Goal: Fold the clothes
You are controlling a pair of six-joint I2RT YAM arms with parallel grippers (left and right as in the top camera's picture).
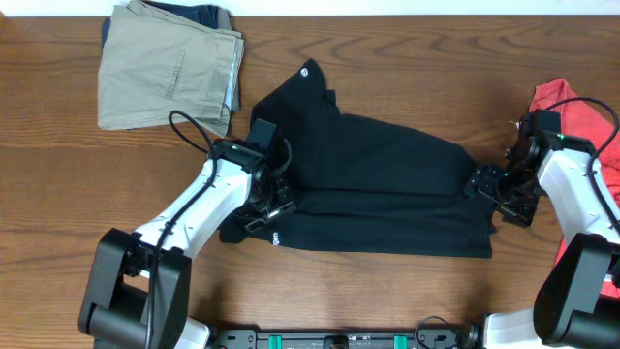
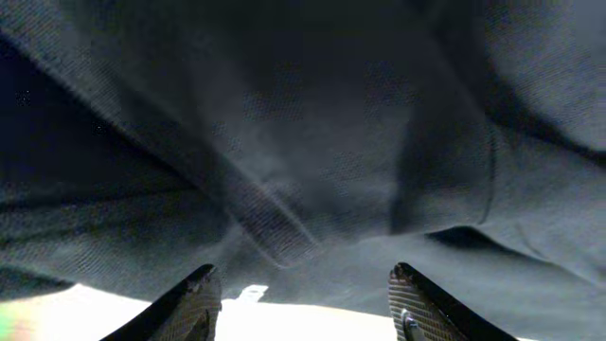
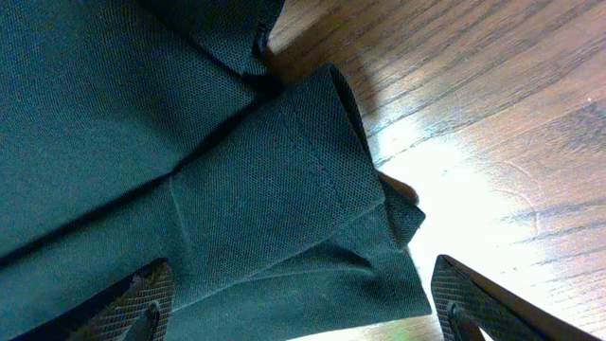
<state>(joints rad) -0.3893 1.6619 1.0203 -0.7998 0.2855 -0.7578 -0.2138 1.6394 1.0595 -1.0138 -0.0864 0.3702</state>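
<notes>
My left end effector (image 2: 301, 277) and right end effector (image 3: 301, 268) are open. Both sit at opposite ends of the black soft-fabric garment (image 1: 387, 184).

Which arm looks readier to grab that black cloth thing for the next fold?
Probably right: the open right gripper straddles the stitched hem corner of the black soft-fabric garment. The left gripper, also open, faces only the fabric's edge.

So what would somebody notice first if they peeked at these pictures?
The big black garment sprawled across the middle of the wooden table grabs the eye first. The left gripper sits at one end of it and the right gripper at the other. Folded tan trousers lie in the far left corner.
</notes>
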